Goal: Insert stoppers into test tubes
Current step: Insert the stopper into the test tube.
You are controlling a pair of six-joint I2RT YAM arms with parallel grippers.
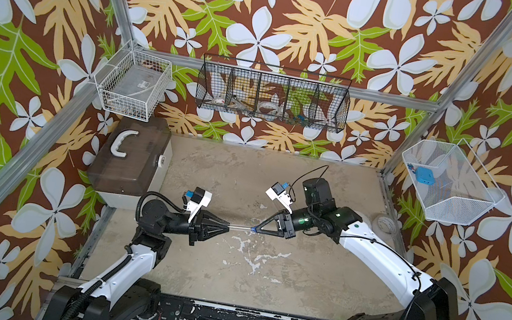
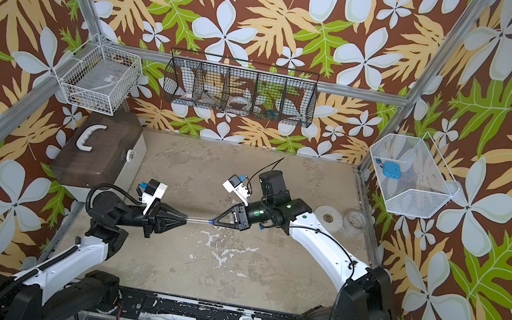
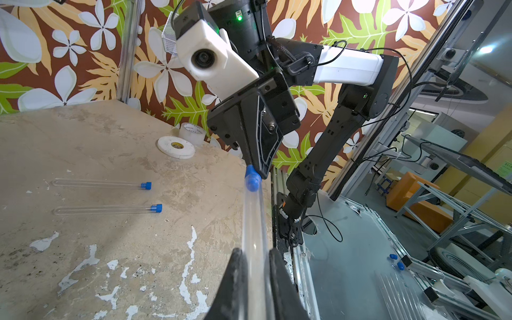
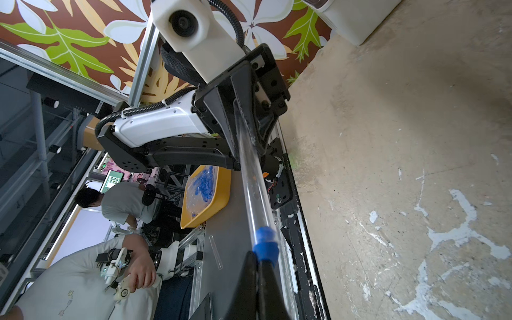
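In both top views the left gripper and the right gripper point at each other above the middle of the table, with their tips close together. A clear test tube runs level between them, off the surface. Its left end is clamped in the left gripper's closed jaws. At its right end a blue stopper is pinched in the closed tip of the right gripper. A box with a white handle stands in the far left corner. In a top view two tape rolls lie by the right edge.

In the left wrist view the left gripper has its fingers shut on the test tube. The tube runs straight out from them to the stopper, which sits at the tube's open mouth, held at the very tip of the right gripper. How deep it sits cannot be told here. Two capped tubes lie flat on the table, parallel and apart, each with a blue plug in one end. They are well away from both grippers, on the side towards the tape rolls.

In the right wrist view the right gripper is closed on the wide end of the stopper, which juts just past its fingertips. The narrow end looks to be inside the tube's mouth. From there the test tube reaches to the left gripper, whose fingers are closed around it.
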